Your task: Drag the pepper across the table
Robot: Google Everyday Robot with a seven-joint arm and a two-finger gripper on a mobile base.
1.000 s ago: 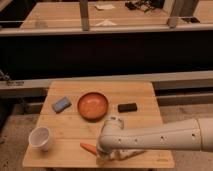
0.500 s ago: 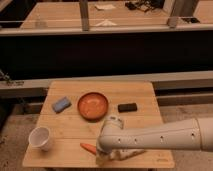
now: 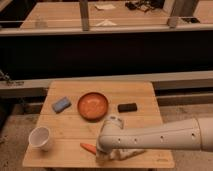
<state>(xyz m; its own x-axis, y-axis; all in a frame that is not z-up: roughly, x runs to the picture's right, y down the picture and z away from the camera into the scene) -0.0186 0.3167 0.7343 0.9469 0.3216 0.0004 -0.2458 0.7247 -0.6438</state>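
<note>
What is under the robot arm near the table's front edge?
The pepper lies there; one end shows, the rest is covered by the arm. The end effector is down at the pepper, near the front edge of the table.

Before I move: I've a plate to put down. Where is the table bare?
Bare wood runs along the table's far edge behind the orange bowl and black block, and between the cup and blue pad. Crowded: front middle, where the pincer sits at the pepper, arm covering the front right.
</note>
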